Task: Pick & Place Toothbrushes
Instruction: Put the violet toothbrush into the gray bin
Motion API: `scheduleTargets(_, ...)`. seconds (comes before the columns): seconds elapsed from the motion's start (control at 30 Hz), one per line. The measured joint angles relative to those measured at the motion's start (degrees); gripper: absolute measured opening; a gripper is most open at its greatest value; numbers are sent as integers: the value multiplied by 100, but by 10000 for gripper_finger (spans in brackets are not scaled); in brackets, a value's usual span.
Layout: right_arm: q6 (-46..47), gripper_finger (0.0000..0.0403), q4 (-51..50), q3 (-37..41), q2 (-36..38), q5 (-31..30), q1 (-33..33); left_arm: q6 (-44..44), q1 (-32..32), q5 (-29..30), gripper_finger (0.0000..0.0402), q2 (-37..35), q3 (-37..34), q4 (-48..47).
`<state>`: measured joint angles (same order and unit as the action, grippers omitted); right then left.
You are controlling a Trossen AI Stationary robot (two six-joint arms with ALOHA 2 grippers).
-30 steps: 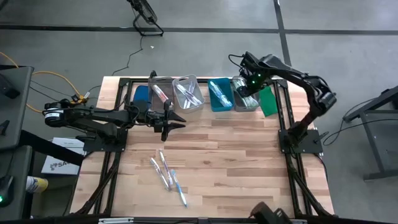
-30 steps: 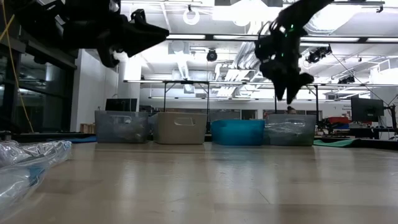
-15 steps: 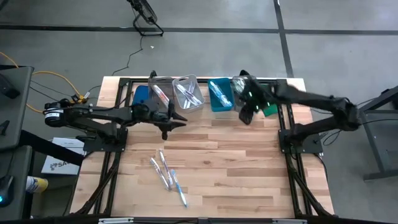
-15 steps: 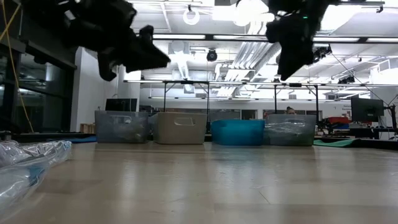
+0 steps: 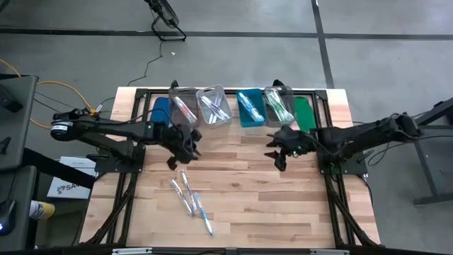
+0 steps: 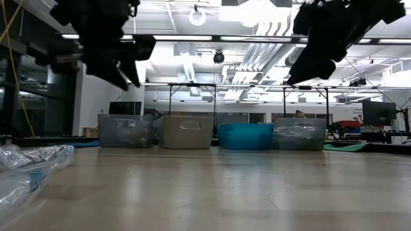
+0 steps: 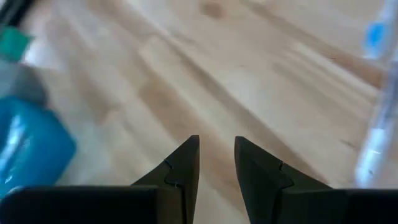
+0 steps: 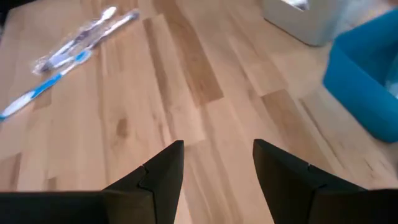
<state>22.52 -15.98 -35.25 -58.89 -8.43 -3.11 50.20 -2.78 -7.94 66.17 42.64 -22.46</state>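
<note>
Both grippers empty above the counter [image 5: 283, 191], left gripper [image 5: 178, 151] jaws narrow, right gripper [image 5: 277, 149] jaws wide; loose toothbrushes [image 5: 190, 197] lie bunched nr front-left, so risk = grabbing two at once or nudging neighbours off.

The wooden table [image 5: 283, 191] carries four bins [image 5: 213, 106] and three loose toothbrushes [image 5: 190, 195].
</note>
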Motion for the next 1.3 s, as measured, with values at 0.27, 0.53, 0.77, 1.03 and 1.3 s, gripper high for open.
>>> scheduleTargets(0.27,-213,185,562,20,0,-687,-731,-4,782,0,97,0,32,-975)
scheduleTargets(0.53,-364,185,814,20,-12,-1108,-1120,-658,1455,11,97,87,34,-1221)
scheduleTargets(0.77,-448,185,803,20,-65,-1267,-1193,-1428,2051,9,97,610,34,-1222)
scheduleTargets(1.03,-388,185,852,22,-70,-1268,-1229,-2059,2640,-98,97,1054,34,-1185)
scheduleTargets(1.3,-289,185,954,25,-339,-1271,-1273,-2604,2729,-7,97,1480,34,-1074)
